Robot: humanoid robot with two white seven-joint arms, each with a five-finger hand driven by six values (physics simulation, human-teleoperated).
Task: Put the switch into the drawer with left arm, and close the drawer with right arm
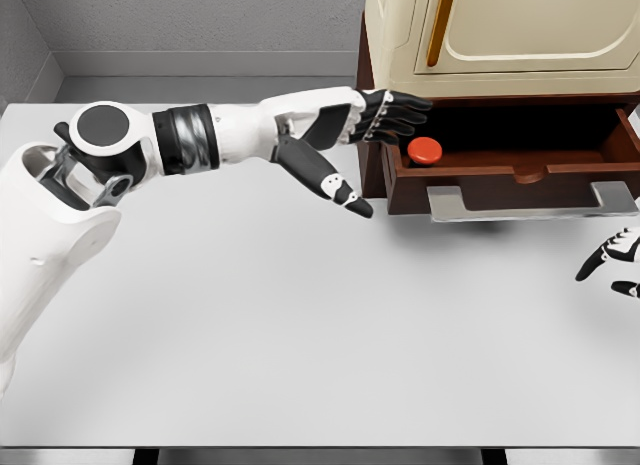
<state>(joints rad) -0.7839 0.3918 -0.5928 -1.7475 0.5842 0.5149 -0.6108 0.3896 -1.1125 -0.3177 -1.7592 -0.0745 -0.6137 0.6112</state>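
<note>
A red round switch (425,150) lies inside the open brown drawer (520,175), near its left end. My left hand (375,135) reaches in from the left and hovers at the drawer's left edge, fingers spread, thumb pointing down over the table, holding nothing. The switch sits just below its fingertips in view, apart from them. The drawer stands pulled out, with a grey metal handle (530,202) along its front. Only the fingers of my right hand (612,262) show at the right edge, below the handle, relaxed and empty.
A cream cabinet (500,35) with a brass-handled door sits above the drawer at the back right. The white table (300,325) spreads in front of me, with grey walls behind it.
</note>
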